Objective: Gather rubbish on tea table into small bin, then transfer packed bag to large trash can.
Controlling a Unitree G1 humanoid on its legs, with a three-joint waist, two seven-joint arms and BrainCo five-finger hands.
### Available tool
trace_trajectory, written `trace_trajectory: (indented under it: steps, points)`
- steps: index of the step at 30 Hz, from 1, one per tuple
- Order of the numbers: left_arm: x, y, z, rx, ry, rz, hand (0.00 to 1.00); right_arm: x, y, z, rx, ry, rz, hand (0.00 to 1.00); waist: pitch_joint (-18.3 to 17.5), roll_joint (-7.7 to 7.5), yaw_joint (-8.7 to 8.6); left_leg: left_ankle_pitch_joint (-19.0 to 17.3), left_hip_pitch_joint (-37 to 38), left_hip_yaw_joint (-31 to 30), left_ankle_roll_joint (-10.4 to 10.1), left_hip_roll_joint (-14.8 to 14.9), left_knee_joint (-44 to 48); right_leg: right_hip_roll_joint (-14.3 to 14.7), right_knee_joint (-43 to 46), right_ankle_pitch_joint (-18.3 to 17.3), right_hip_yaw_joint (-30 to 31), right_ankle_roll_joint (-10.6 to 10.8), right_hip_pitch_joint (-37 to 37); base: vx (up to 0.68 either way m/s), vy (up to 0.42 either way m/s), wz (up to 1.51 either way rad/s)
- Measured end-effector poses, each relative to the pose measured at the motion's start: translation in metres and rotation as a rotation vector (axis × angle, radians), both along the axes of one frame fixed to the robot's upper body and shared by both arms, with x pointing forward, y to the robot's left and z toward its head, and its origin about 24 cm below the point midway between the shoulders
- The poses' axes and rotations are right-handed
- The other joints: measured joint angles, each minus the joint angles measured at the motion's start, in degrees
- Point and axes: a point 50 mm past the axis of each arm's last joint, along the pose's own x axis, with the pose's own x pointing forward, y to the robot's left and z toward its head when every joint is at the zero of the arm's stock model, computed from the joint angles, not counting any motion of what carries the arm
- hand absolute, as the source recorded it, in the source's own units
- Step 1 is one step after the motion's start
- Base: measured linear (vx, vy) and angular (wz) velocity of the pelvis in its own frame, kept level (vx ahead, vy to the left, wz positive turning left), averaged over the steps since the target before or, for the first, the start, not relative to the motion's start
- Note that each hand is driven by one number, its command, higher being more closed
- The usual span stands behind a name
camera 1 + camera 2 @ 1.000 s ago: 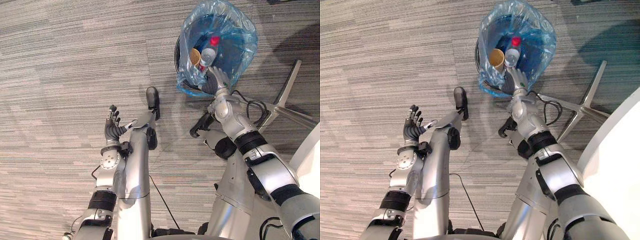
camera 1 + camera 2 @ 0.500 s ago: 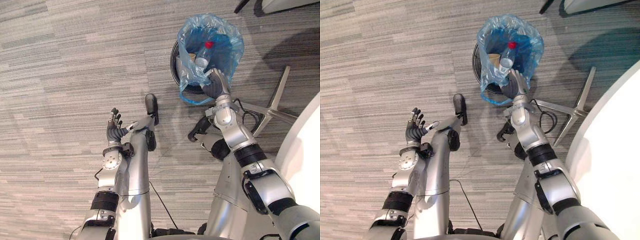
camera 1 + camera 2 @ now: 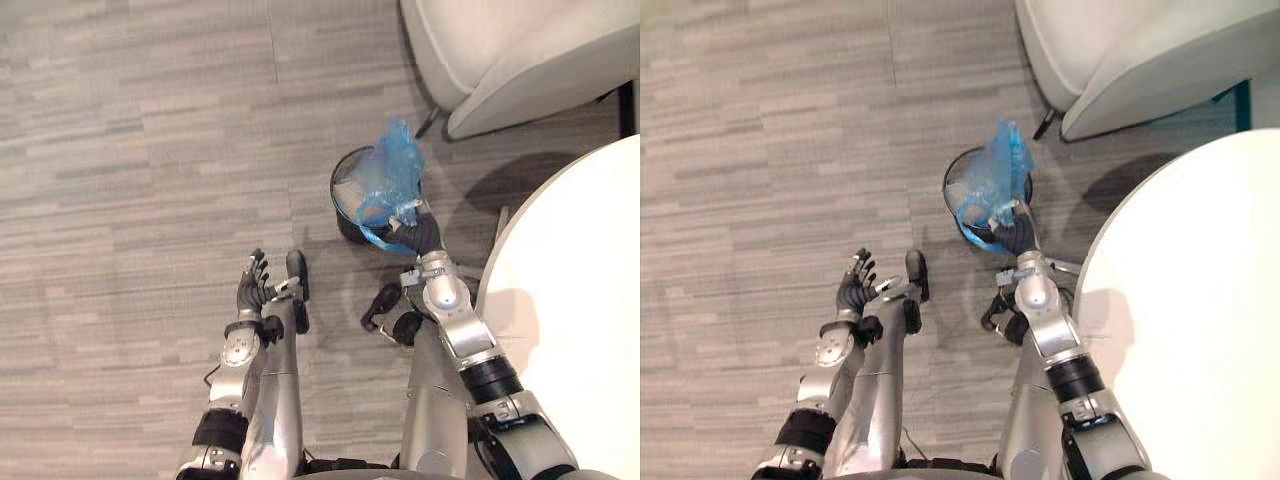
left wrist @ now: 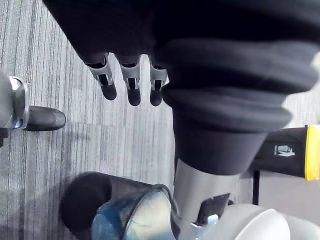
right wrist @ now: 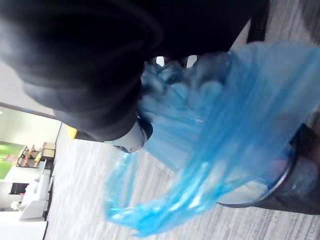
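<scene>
The right hand (image 3: 420,237) has its fingers curled tight round the bunched neck of the bag (image 3: 390,175). The bag rises just past the fingertips, and its lower part sits in the bin (image 3: 338,205) beneath. A white table (image 3: 570,300) lies close on the hand's right, and an armchair (image 3: 500,60) stands beyond the bin. Well to the left, the left hand (image 3: 252,290) hangs with fingers spread, holding nothing.

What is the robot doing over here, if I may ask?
The right hand grips the bunched top of the blue bag, which rises out of the small bin on the floor beside the white table. The left hand hangs open and idle, holding nothing.
</scene>
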Motion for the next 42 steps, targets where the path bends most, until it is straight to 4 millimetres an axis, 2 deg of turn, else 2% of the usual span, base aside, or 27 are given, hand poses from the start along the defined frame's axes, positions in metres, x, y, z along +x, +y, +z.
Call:
trace_trajectory:
  steps: [2, 6, 8, 12, 16, 18, 24, 29, 32, 38, 42]
  points:
    - [-0.006, -0.001, -0.006, 0.002, 0.024, -0.006, 0.00, -0.007, 0.003, -0.002, 0.027, -0.004, 0.011, 1.00, -2.0, -0.77, -0.05, 0.0, 3.5, 0.5, 0.0, -0.3, -1.8, 0.4, -2.1, 0.2, -0.1, 0.3, 3.2, 0.13, -0.056, -0.02]
    - [-0.021, -0.005, -0.022, 0.047, 0.088, -0.066, 0.00, -0.021, 0.008, -0.024, 0.091, 0.072, 0.049, 1.00, -5.8, -1.83, -0.16, 0.7, 12.8, 1.4, -1.0, -1.9, -8.9, 1.1, -7.3, 1.0, 0.5, 1.3, 10.5, 0.13, -0.041, -0.07]
    - [-0.026, -0.006, -0.027, 0.059, 0.112, -0.082, 0.00, -0.024, 0.009, -0.030, 0.097, 0.093, 0.062, 1.00, -6.9, -1.78, -0.16, 1.1, 14.7, 1.7, -1.4, -1.9, -11.0, 1.7, -9.2, 1.7, 0.7, 1.6, 11.9, 0.11, -0.001, -0.17]
    - [-0.038, -0.002, -0.037, 0.075, 0.159, -0.096, 0.00, -0.032, 0.004, -0.047, 0.103, 0.165, 0.088, 1.00, -8.1, -1.96, -1.85, 3.9, 23.2, 2.9, -1.8, -2.7, -19.7, 4.2, -16.9, 4.4, 1.0, 2.4, 18.8, 0.10, 0.013, -0.16]
    - [-0.047, 0.002, -0.043, 0.081, 0.184, -0.100, 0.00, -0.044, -0.007, -0.063, 0.093, 0.235, 0.087, 1.00, -11.6, -1.83, -2.02, 5.5, 29.4, 4.1, -2.0, -2.9, -26.3, 6.2, -23.0, 6.7, 1.4, 3.0, 23.9, 0.11, 0.015, -0.14]
    - [-0.052, 0.004, -0.043, 0.088, 0.186, -0.098, 0.00, -0.048, -0.008, -0.068, 0.092, 0.257, 0.093, 1.00, -13.2, -1.80, -2.70, 5.7, 32.0, 4.1, -2.1, -3.1, -28.2, 6.9, -26.0, 7.5, 1.2, 3.4, 26.9, 0.15, 0.037, -0.05]
    - [-0.060, 0.003, -0.038, 0.105, 0.162, -0.126, 0.00, -0.052, -0.010, -0.071, 0.100, 0.273, 0.119, 1.00, -15.3, -1.00, -3.07, 5.7, 36.4, 3.9, -2.1, -3.7, -30.4, 8.4, -32.5, 10.0, 1.4, 4.4, 32.7, 0.07, 0.030, -0.02]
    - [-0.064, 0.001, -0.030, 0.091, 0.123, -0.135, 0.00, -0.055, -0.009, -0.061, 0.141, 0.239, 0.159, 1.00, -16.4, -0.20, -3.13, 5.6, 39.1, 3.6, -2.1, -4.2, -32.1, 9.0, -35.6, 11.4, 1.2, 4.9, 36.0, 0.02, 0.022, -0.01]
    - [-0.061, -0.003, -0.021, 0.078, 0.075, -0.135, 0.00, -0.055, -0.008, -0.054, 0.171, 0.208, 0.177, 1.00, -16.9, 0.06, -3.09, 5.6, 40.2, 3.3, -2.1, -4.6, -32.5, 9.0, -36.8, 12.0, 1.2, 5.1, 37.2, 0.00, 0.000, 0.00]
    - [-0.055, -0.005, -0.002, 0.115, -0.030, -0.162, 0.00, -0.055, -0.006, -0.053, 0.226, 0.215, 0.227, 1.00, -17.9, 0.27, -3.08, 5.7, 42.1, 3.1, -2.0, -4.7, -33.3, 9.5, -38.8, 12.8, 1.3, 5.2, 39.5, 0.00, 0.000, 0.00]
    - [-0.052, -0.013, 0.009, 0.139, -0.080, -0.213, 0.00, -0.056, -0.001, -0.045, 0.242, 0.198, 0.314, 1.00, -18.7, 0.94, -3.10, 5.7, 42.2, 3.1, -2.0, -4.7, -33.3, 9.9, -40.0, 13.6, 1.7, 5.2, 39.6, 0.00, 0.003, -0.05]
